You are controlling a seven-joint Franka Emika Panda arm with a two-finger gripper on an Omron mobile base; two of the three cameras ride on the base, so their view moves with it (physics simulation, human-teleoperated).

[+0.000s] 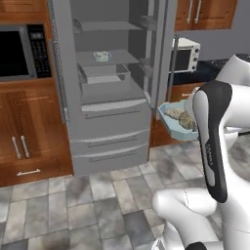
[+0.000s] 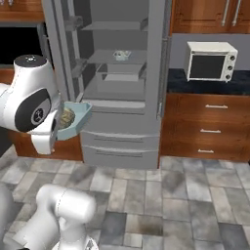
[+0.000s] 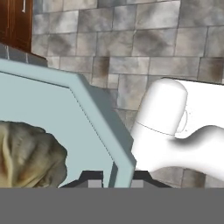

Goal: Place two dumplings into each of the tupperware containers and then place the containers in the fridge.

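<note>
Holding tupperware container (image 1: 172, 123) with two dumplings (image 1: 181, 117), tool (image 3: 113, 183) clenched on rim.

The robot's arm (image 1: 215, 132) hides part of the held container (image 1: 172, 122).

Left base view: behind the arm on its left, facing forward and down at the open fridge (image 1: 110, 93), microwave (image 1: 22, 51) at far left, toaster oven (image 1: 185, 54) beyond.

Right base view: behind on the right, same fridge (image 2: 119, 88) centred, toaster oven (image 2: 211, 61) to its right. Both share the fridge interior, the tiled floor (image 1: 73, 205) and the held tupperware container (image 1: 172, 124).

Hand view: very close on the container rim (image 3: 103, 118), looking down to floor tiles (image 3: 131, 43).
</note>
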